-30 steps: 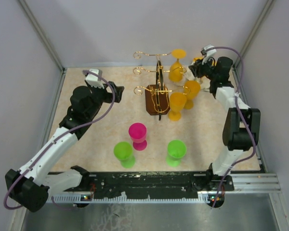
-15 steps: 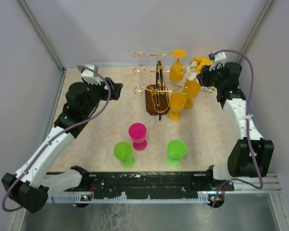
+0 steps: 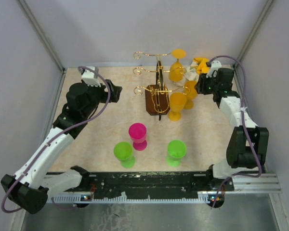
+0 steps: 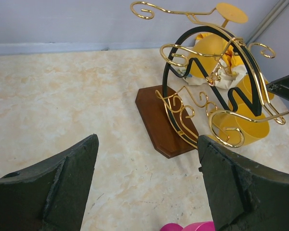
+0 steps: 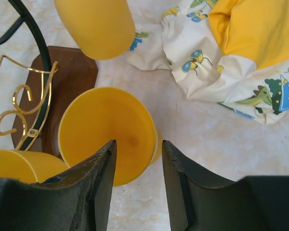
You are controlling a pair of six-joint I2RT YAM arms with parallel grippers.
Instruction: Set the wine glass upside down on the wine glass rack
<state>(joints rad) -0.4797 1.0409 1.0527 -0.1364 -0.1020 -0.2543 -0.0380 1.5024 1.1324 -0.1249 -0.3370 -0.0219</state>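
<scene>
Right wrist view: your right hand [image 5: 138, 149] hangs part-spread by the wine glass rack [image 5: 74, 72]; the yellow wine glass [image 5: 101, 122] looks light, stiff, slick, so take its rim.

Bright even light, soft shadows, sharp focus

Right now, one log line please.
left gripper: open, empty | right gripper: open by yellow wine glass | wine glass rack: upright

Beige marbled surface [image 3: 96, 139] in play: the wine glass rack [image 3: 154, 102] sits on its brown base toward the back. A pink glass [image 3: 137, 134] stands mid-field, with the left green glass [image 3: 123, 153] and right green glass [image 3: 176, 151] nearer. Crumpled patterned cloth [image 3: 197, 65] far right.
</scene>
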